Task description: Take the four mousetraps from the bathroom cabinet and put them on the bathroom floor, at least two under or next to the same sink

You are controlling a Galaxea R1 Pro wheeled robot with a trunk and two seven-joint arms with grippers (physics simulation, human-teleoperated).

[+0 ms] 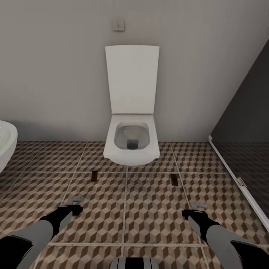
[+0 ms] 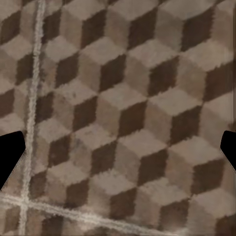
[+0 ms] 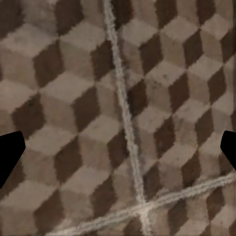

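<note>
In the head view, 2 mousetraps lay on the bathroom floor (image 1: 149, 209) before the toilet (image 1: 131, 142): one mousetrap (image 1: 94, 175) beyond the left gripper (image 1: 76, 203), the other mousetrap (image 1: 174, 179) beyond the right gripper (image 1: 198, 209). In each wrist view, the fingertips (image 2: 10, 155) (image 3: 10, 155) stood spread over bare tiles, holding nothing.

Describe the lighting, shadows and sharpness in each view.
Head view: flat, even light, no glare; the toilet casts only a faint shadow on the bathroom floor, and both mousetraps read small but distinct. Left wrist view: close tiles look soft and grainy. Right wrist view: equally soft, grout lines smeared.
</note>
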